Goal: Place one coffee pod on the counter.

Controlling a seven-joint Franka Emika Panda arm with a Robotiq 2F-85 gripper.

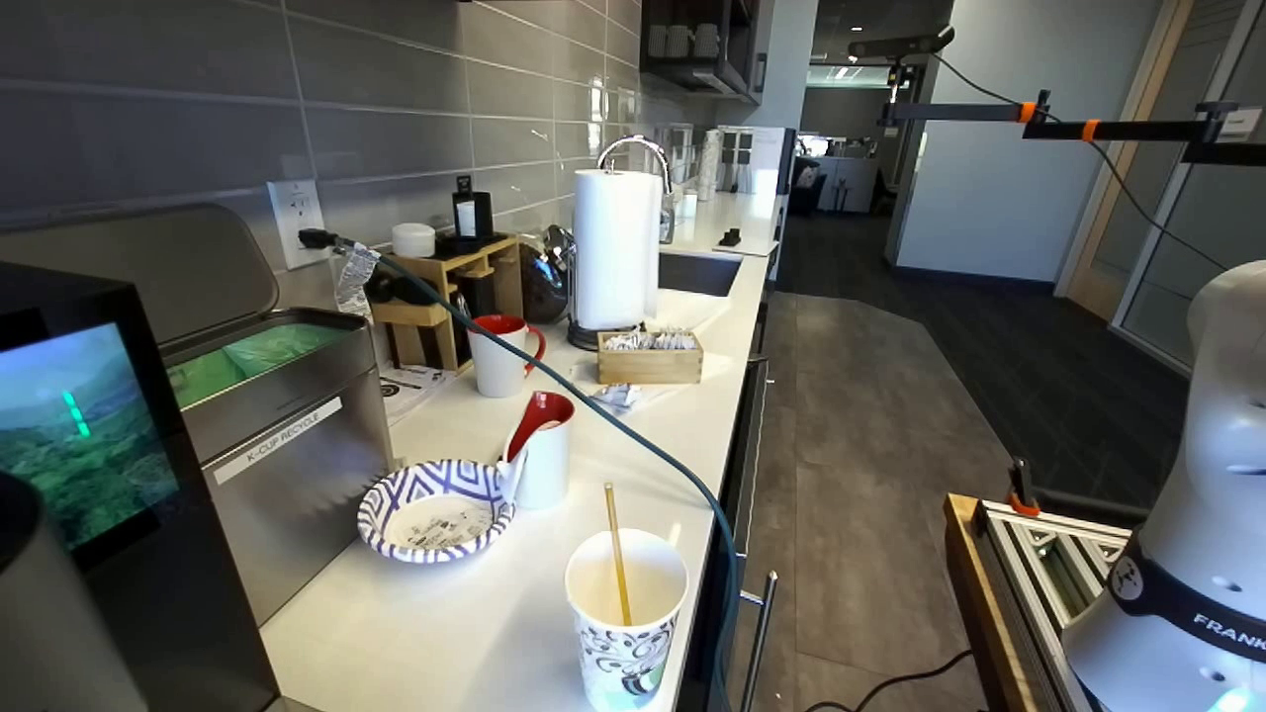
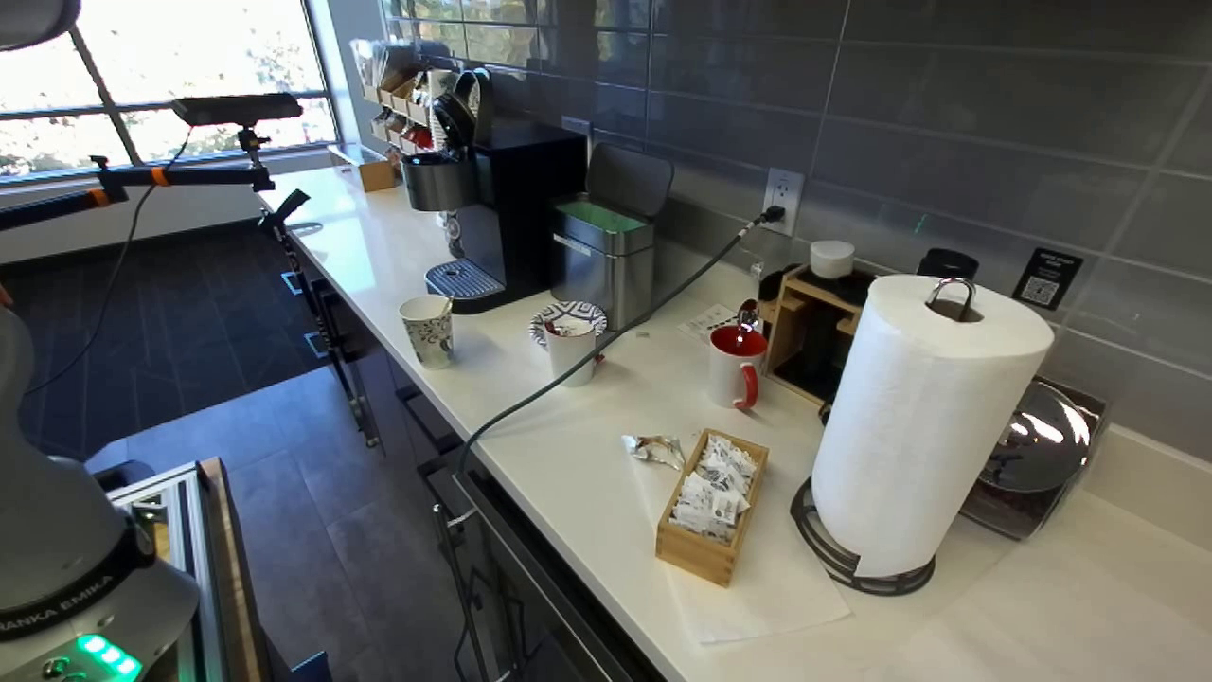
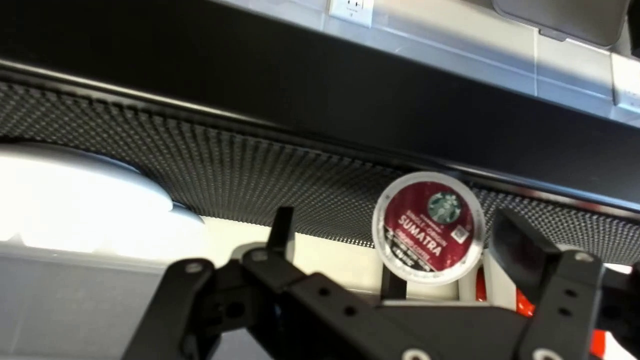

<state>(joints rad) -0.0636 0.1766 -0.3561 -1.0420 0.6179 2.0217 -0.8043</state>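
Observation:
In the wrist view a coffee pod (image 3: 428, 228) with a dark red Sumatra lid and pale rim shows against a black mesh surface (image 3: 240, 170). My gripper (image 3: 395, 231) is open, with the pod between its fingers. The pod is close to the right finger, with a wide gap to the left finger. I cannot tell what supports the pod. The white counter (image 1: 445, 633) runs along the tiled wall; it also shows in an exterior view (image 2: 530, 436). The gripper is out of view in both exterior views; only the arm's lower part (image 1: 1177, 593) shows.
On the counter stand a paper cup (image 1: 628, 653) with a stirrer, a patterned bowl (image 1: 396, 524), white-and-red mugs (image 1: 542, 475), a packet box (image 1: 650, 368) and a paper towel roll (image 2: 933, 426). A coffee machine (image 2: 525, 208) and recycle bin (image 2: 606, 260) stand behind. A cable (image 1: 633, 430) crosses the counter.

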